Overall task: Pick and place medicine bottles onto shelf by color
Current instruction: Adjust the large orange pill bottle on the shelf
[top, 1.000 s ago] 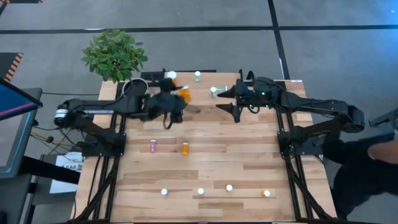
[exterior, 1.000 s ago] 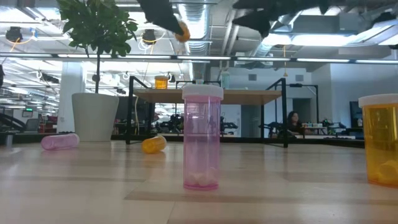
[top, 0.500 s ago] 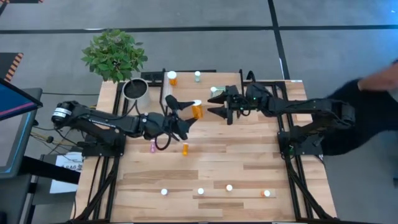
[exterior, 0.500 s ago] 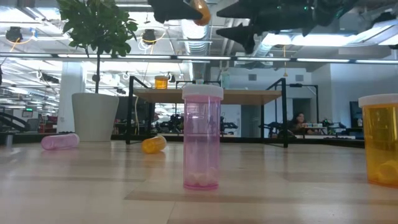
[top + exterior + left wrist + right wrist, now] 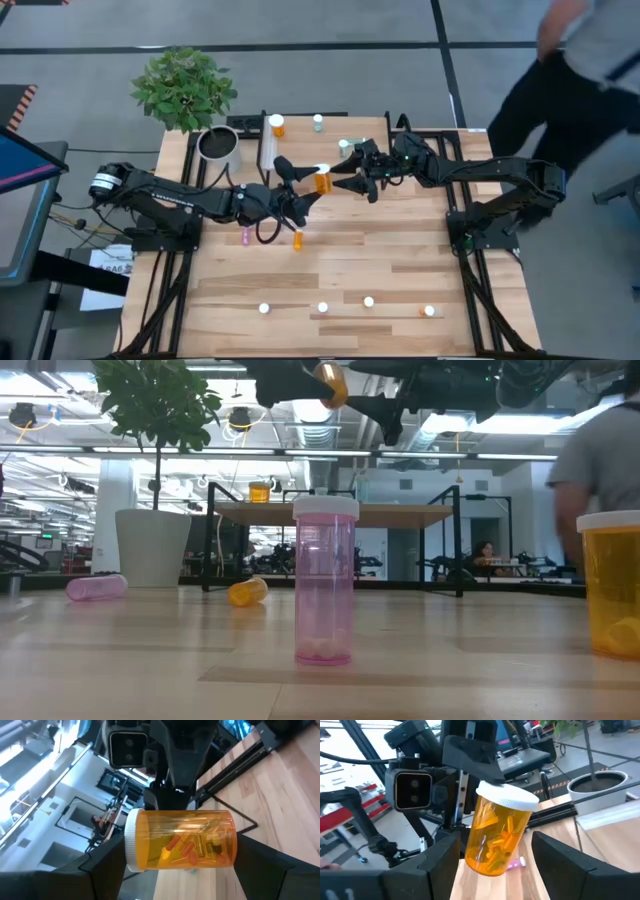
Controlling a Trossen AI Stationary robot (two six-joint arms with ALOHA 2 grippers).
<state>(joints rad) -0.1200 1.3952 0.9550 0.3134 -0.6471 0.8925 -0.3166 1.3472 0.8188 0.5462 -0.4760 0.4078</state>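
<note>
An orange bottle with a white cap, holding orange pills, hangs high over the table's middle in my left gripper, which reaches in from the left. My right gripper comes from the right and is open. In the right wrist view its fingers stand on either side of the same bottle; no touch shows. The shelf at the far side carries an orange bottle and a teal one, both upright. My left gripper holds the orange bottle by its two ends, one finger on the white cap and the other on the base. The fingers come roughly level from the table's left. The bottle is lifted clear, its cap toward the far edge.
A pink bottle and an orange one lie on the table below the left arm. Several more bottles stand near the front edge. A potted plant is at the far left. A person stands beyond the far right corner.
My left gripper has carried the orange bottle from beside the shelf toward the table's right and near edge, sinking a little and rolling. My right gripper has come down and rolled, and its fingers now flank the bottle. The person has walked from the right side toward the far right.
</note>
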